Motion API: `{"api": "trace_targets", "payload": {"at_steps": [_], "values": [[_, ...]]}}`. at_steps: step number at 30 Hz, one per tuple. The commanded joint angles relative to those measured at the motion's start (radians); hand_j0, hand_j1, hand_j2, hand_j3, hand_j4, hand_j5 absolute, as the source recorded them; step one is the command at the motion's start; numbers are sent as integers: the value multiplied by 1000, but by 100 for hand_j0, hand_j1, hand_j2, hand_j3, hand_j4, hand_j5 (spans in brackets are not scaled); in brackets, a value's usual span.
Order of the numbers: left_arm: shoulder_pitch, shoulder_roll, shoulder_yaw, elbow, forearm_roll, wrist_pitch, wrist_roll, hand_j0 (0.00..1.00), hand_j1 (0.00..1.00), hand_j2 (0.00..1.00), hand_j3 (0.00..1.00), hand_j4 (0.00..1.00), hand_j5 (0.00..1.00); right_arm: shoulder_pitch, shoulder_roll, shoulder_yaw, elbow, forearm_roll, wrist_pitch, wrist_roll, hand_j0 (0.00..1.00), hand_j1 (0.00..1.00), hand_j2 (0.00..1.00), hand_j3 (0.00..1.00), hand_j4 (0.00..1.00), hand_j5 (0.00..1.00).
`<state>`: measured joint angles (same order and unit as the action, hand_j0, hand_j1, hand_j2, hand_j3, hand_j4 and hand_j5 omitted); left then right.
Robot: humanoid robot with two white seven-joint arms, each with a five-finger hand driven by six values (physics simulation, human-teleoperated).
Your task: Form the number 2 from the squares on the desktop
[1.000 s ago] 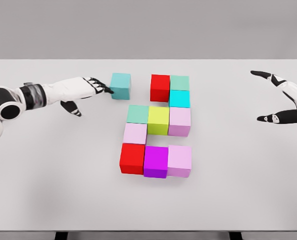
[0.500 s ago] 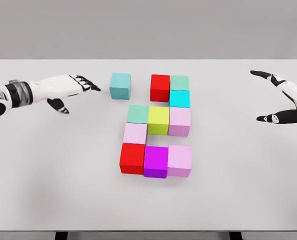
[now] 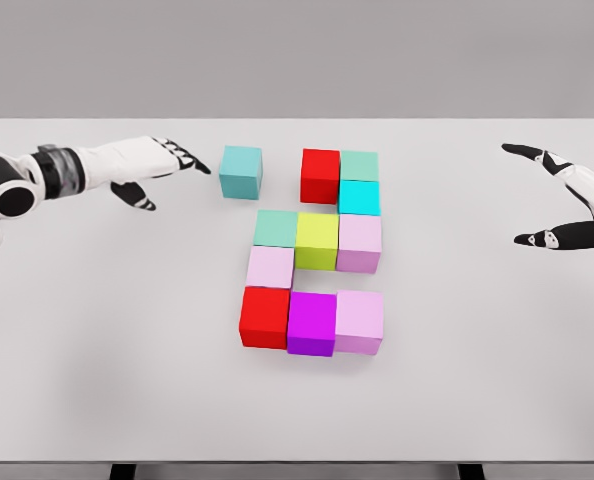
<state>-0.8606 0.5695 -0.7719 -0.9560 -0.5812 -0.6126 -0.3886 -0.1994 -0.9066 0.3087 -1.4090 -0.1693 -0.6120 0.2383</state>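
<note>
Task well advanced, not complete. Ten small coloured cubes already grouped on white matte desktop [image 3: 97, 330], taking upper red cube [image 3: 320, 175] as landmark: sea-green cube [image 3: 359, 165] touching its right side; cyan cube [image 3: 359, 197] just below that one; middle row below landmark made of pale green cube [image 3: 275, 228], yellow-green cube [image 3: 317, 240] and pink-lilac cube [image 3: 360, 243], all flush; pale pink cube [image 3: 270, 266] under the row's left end; bottom row of lower red cube [image 3: 266, 317], magenta cube [image 3: 312, 323] and pale lilac cube [image 3: 360, 321]. Shape reads as a 2 lacking only its top-left unit. Missing unit judged to be loose teal cube [image 3: 241, 170], standing left of landmark, level with it, apart by a clear gap of bare desktop. Remaining work, by judgement: slide teal cube rightward until flush with landmark; small seams in bottom row may want closing. Left hand [image 3: 157, 165] well left of landmark, just beside teal cube; fingers extended and pointing at cube's left face, tips close but apparently not touching, nothing held. Right hand [image 3: 562, 200] far right of landmark, clear of all cubes, fingers spread wide, empty. Risk noted: off-centre push could rotate teal cube or nudge landmark out of line.
</note>
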Motion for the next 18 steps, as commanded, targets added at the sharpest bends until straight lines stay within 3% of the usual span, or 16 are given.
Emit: {"api": "trace_targets", "payload": {"at_steps": [1,10,18], "values": [[0,-14,0,29,1,2,-3,89,89,89,89,89,89,0,-1,0,-1,-7,1,0,100,100,100,100,100,100],[-34,-60,0,105,0,2,-18,90,90,90,90,90,90,0,-1,0,1,-7,1,0,100,100,100,100,100,100],[-35,-95,0,108,-14,2,-24,90,90,90,90,90,90,0,-1,0,1,-7,1,0,100,100,100,100,100,100]]}}
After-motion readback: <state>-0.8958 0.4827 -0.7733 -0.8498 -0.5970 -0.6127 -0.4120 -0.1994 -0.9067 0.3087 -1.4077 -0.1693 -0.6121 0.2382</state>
